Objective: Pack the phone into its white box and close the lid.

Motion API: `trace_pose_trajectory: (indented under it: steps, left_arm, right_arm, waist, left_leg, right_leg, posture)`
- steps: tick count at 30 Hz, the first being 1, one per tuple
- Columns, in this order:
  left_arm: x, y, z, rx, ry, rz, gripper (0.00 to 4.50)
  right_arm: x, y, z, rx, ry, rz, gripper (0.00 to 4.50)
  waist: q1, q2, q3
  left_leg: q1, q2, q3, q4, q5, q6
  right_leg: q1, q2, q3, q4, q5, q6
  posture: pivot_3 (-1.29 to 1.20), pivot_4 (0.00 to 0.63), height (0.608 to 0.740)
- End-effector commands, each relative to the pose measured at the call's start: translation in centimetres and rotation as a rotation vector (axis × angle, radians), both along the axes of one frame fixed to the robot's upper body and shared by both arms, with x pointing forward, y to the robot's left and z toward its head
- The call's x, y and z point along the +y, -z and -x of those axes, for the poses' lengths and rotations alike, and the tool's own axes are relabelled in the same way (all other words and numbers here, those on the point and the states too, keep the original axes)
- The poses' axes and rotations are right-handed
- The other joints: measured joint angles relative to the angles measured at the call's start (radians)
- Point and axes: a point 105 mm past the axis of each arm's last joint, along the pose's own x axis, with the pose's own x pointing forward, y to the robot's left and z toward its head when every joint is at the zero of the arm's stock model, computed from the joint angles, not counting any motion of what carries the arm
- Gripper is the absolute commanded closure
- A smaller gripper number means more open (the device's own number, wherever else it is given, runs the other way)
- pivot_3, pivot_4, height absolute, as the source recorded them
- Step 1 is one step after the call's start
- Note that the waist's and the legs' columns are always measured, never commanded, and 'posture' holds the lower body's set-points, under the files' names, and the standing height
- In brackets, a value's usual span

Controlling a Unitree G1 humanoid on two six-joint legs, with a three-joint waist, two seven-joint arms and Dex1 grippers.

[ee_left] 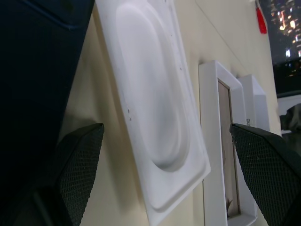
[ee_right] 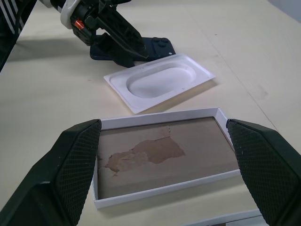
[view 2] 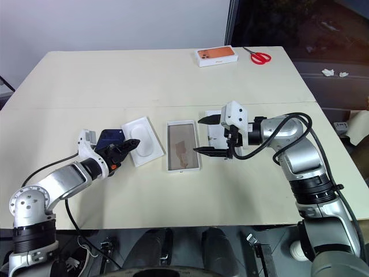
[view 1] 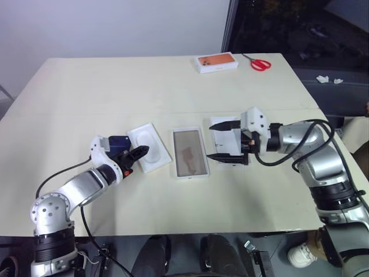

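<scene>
Counter (view 1: 173, 86) is carrying all items. White box (view 1: 189, 152) is lying open at centre, brown base showing. White moulded tray (view 1: 149, 148) is lying just left of it. Phone (view 2: 109, 139) is lying flat beside the tray. Left tool (view 1: 134, 156) is hovering wide open by the phone, empty. Right tool (view 1: 223, 140) is hanging wide open beside the box, empty.
</scene>
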Motion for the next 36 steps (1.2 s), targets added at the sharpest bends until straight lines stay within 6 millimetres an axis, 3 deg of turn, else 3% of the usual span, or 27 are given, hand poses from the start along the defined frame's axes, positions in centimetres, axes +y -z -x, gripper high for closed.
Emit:
trace_pose_trajectory:
  steps: [1, 10, 13, 17, 26, 31, 36]
  left_arm:
    - [-0.5, -0.1, -0.4, -0.016, 0.009, 0.007, 0.00]
    - [-1.3, 0.4, -1.0, -0.012, 0.022, 0.028, 0.00]
    - [-1.4, 0.5, -1.2, -0.006, 0.020, 0.027, 0.82]
    - [-1.8, 0.5, -1.1, -0.009, 0.043, 0.039, 2.81]
    - [-1.7, 0.7, -1.2, -0.002, 0.039, 0.044, 2.81]
    - [-1.7, 0.6, -1.2, -0.003, 0.035, 0.054, 4.46]
    - [-1.6, 0.6, -1.1, -0.007, 0.035, 0.069, 4.46]
  right_arm:
    - [0.5, -1.8, 0.5, -0.062, -0.019, -0.038, 0.05]
    - [0.9, -2.1, 0.5, -0.065, -0.017, -0.047, 0.05]
    - [0.9, -2.1, 0.6, -0.067, -0.017, -0.049, 0.00]
    - [0.9, -2.2, 0.6, -0.068, -0.013, -0.048, 0.00]
    - [0.8, -2.1, 0.5, -0.071, -0.006, -0.046, 0.00]
    - [0.7, -2.1, 0.4, -0.073, -0.003, -0.041, 0.00]
    - [0.7, -2.0, 0.4, -0.071, -0.001, -0.040, 0.00]
  waist:
    - [0.000, 0.000, 0.000]
    - [0.004, 0.000, 0.000]
    - [0.003, 0.000, 0.000]
    - [0.001, 0.000, 0.000]
    - [0.001, 0.000, 0.000]
    - [0.001, 0.000, 0.000]
    - [0.001, 0.000, 0.000]
  left_leg:
    - [0.000, 0.000, 0.000, 0.000, 0.000, 0.000]
    - [0.000, -0.001, 0.000, 0.000, 0.000, 0.000]
    - [0.000, -0.001, 0.000, 0.000, 0.000, 0.000]
    - [0.000, -0.001, 0.000, 0.000, 0.000, 0.000]
    - [0.000, -0.001, 0.000, 0.000, 0.000, 0.001]
    - [0.000, -0.001, 0.000, 0.000, -0.001, 0.001]
    - [0.000, -0.001, 0.000, 0.000, -0.001, 0.001]
  right_leg:
    - [0.000, 0.000, 0.000, 0.000, 0.000, 0.000]
    - [0.001, 0.000, 0.000, 0.000, 0.000, 0.000]
    - [0.001, 0.000, 0.000, 0.000, 0.000, 0.000]
    - [0.001, 0.000, 0.000, 0.000, 0.000, 0.000]
    - [0.001, 0.000, 0.000, 0.000, 0.000, 0.000]
    - [0.001, 0.000, 0.000, 0.000, 0.000, 0.000]
    - [0.001, 0.000, 0.000, 0.000, 0.000, 0.000]
  posture:
    - [0.00, 0.150, 0.740]
    - [0.00, 0.150, 0.740]
    - [0.00, 0.150, 0.740]
    - [0.00, 0.150, 0.740]
    - [0.00, 0.150, 0.740]
    - [0.00, 0.150, 0.740]
    - [0.00, 0.150, 0.740]
